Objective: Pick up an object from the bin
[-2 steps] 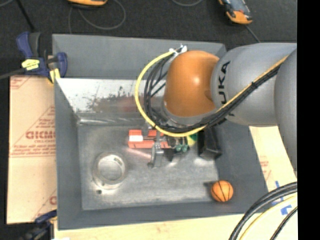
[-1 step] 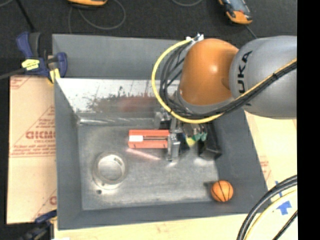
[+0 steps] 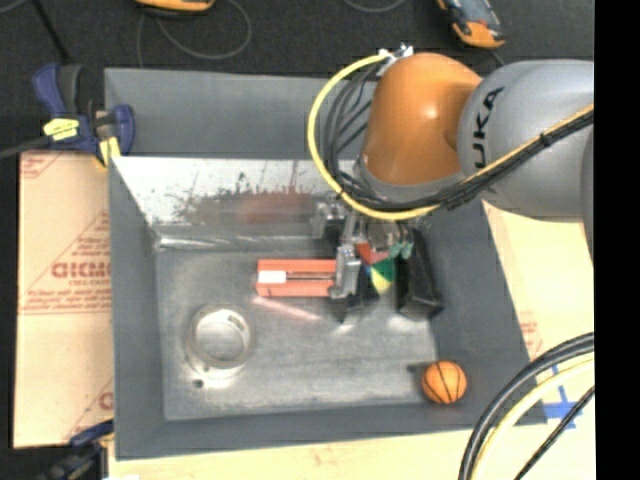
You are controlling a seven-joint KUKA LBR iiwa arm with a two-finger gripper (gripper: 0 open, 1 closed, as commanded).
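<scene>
My gripper [image 3: 346, 280] is low in the middle of the bin, under the orange wrist cover. Right beside it, on its left, lies a flat orange and white block [image 3: 292, 277], its right end touching the gripper. Between the gripper's fingers sits a small green, yellow and red thing [image 3: 381, 271], partly hidden by the wrist. The gripper's black right finger is a little farther right.
A clear round cup [image 3: 219, 337] lies at the bin's lower left. A small orange ball [image 3: 444, 381] rests in the lower right corner. The arm and its yellow cable cover the bin's upper right.
</scene>
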